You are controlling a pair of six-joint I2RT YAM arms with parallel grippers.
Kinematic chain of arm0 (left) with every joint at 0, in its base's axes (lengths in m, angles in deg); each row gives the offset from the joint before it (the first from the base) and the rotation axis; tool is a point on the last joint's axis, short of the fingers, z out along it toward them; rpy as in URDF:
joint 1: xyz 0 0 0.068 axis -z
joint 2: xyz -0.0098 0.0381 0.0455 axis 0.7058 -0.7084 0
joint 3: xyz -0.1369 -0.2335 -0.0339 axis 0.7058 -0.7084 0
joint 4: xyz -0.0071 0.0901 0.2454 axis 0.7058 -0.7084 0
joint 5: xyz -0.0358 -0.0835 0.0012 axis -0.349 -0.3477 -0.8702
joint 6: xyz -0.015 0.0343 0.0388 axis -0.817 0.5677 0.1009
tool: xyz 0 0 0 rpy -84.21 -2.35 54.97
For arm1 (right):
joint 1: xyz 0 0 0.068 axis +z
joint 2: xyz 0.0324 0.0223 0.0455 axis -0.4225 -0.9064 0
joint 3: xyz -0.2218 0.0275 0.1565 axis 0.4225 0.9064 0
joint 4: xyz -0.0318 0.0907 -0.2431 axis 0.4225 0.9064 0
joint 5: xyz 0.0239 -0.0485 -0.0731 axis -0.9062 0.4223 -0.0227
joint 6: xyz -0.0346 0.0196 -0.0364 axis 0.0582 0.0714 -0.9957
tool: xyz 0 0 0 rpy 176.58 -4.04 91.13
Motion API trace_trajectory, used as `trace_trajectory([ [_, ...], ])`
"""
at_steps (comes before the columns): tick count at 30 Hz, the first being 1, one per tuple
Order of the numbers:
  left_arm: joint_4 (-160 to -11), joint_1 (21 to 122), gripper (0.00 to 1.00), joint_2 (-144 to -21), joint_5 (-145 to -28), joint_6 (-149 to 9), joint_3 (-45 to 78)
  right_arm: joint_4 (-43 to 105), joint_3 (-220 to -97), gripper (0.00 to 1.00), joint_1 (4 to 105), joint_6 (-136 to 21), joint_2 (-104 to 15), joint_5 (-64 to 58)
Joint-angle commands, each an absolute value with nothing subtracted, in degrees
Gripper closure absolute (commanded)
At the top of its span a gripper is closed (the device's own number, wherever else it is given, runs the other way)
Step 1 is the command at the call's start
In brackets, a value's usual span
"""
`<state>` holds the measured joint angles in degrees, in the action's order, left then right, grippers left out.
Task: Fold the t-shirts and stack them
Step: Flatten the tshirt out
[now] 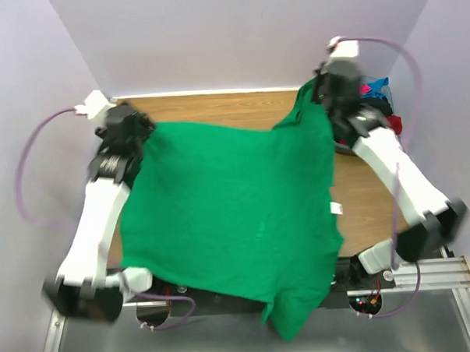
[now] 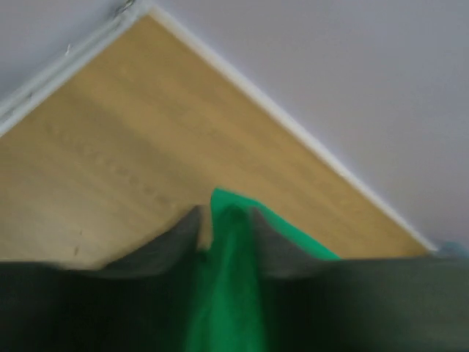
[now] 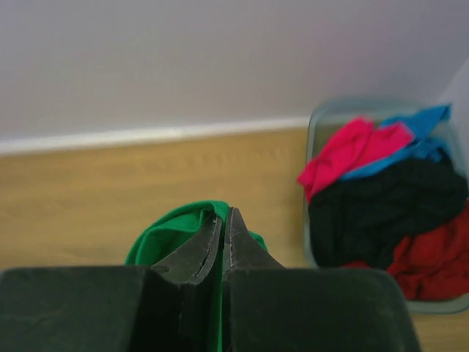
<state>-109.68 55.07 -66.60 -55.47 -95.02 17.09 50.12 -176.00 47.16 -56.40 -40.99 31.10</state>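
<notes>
Where the cloth leaves it bare, worktop [image 1: 216, 110]: pale wood shows along the far wall and on the right side. Its middle and near edge are covered.
Green t-shirt [image 1: 236, 207]: spread wide between the two arms and held at its far right corner, the far left one being let go. The near end spills over the worktop's front edge and hides part of the arm bases. How much of it rests on the wood is hard to judge from above.
Left arm [image 1: 96, 221]: reaches up the left side, blurred at the base.
Right arm [image 1: 395, 169]: reaches up the right side and blocks most of the bin from above.
Bin [image 3: 315, 125]: grey-blue, at the far right corner, cut off by the edge of the right wrist view.
Other t-shirts: a crumpled heap in the bin, with pink-red [image 3: 341, 158] and blue [image 3: 410, 143] on top, black [image 3: 381, 205] in the middle and red [image 3: 432, 264] lowest. None shows its full shape.
Left gripper [image 2: 226, 220]: its fingers are opening around a fold of the green t-shirt. The wrist view is blurred, and the cloth fills the gap.
Right gripper [image 3: 226, 216]: closed almost tip to tip, with green cloth bulging out behind and beside the fingers.
White tag [image 1: 335, 209]: a small patch at the green t-shirt's right edge, too small to read.
</notes>
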Motion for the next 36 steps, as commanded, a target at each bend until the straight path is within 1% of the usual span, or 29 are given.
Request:
trace_trajectory([
  [1, -103.49, 51.94, 0.02, -80.27, -50.06, -96.88, 13.55, 37.73, -171.46, 0.99, 46.87, -58.78, -49.67, 31.95],
  [2, -103.74, 51.49, 0.02, -83.20, -50.50, -96.96, 14.33, 37.28, -172.23, 0.99, 46.70, -58.96, -53.35, 32.28],
  [3, -106.10, 50.96, 0.02, -85.58, -51.20, -97.22, 17.56, 37.53, -174.85, 0.92, 46.70, -59.22, -59.65, 32.72],
  [4, -107.08, 50.52, 0.02, -89.34, -50.68, -97.31, 19.25, 37.88, -176.44, 0.86, 46.79, -60.01, -62.93, 32.46],
  [5, -107.87, 50.34, 0.02, -90.42, -49.81, -97.40, 20.48, 38.06, -177.59, 0.76, 46.79, -60.62, -65.32, 32.11],
  [6, -108.22, 50.26, 0.02, -90.96, -49.19, -97.32, 21.45, 38.41, -178.47, 0.49, 46.79, -60.46, -66.91, 32.28],
  [8, -107.53, 50.25, 0.02, -89.82, -49.18, -96.09, 21.99, 39.55, -179.19, 0.10, 46.79, -58.79, -68.94, 32.55],
  [9, -106.22, 50.25, 0.02, -88.95, -50.32, -95.56, 21.03, 39.56, -178.49, 0.00, 46.79, -58.35, -68.33, 31.85],
  [13, -103.05, 50.25, 0.01, -82.45, -53.48, -94.95, 15.50, 39.90, -172.69, 0.00, 46.79, -55.72, -60.96, 25.70],
  [16, -100.59, 50.34, 0.01, -78.59, -58.75, -94.86, 10.05, 40.08, -164.18, 0.00, 46.79, -51.50, -55.43, 22.01],
  [18, -98.83, 50.34, 0.01, -77.43, -61.13, -94.50, 7.06, 40.17, -157.43, 0.00, 46.79, -48.86, -50.59, 18.59],
  [22, -95.67, 50.43, 0.01, -78.21, -66.84, -93.19, 0.99, 40.79, -149.22, 0.00, 47.14, -44.29, -46.89, 13.23],
  [24, -93.74, 50.61, 0.01, -79.53, -71.04, -92.40, -0.41, 41.40, -147.03, 0.00, 47.23, -42.80, -47.14, 13.47],
  [28, -90.74, 51.75, 0.01, -85.49, -74.93, -90.99, -1.30, 41.84, -144.56, 0.00, 47.23, -42.43, -51.27, 15.06],
  [33, -88.54, 52.19, 0.02, -93.41, -77.13, -89.93, -0.34, 42.10, -147.10, 0.00, 47.31, -42.96, -60.23, 14.18],
  [36, -88.28, 52.10, 0.02, -100.43, -76.96, -89.58, 2.20, 42.02, -150.35, 0.00, 47.93, -43.66, -66.38, 14.44],
])
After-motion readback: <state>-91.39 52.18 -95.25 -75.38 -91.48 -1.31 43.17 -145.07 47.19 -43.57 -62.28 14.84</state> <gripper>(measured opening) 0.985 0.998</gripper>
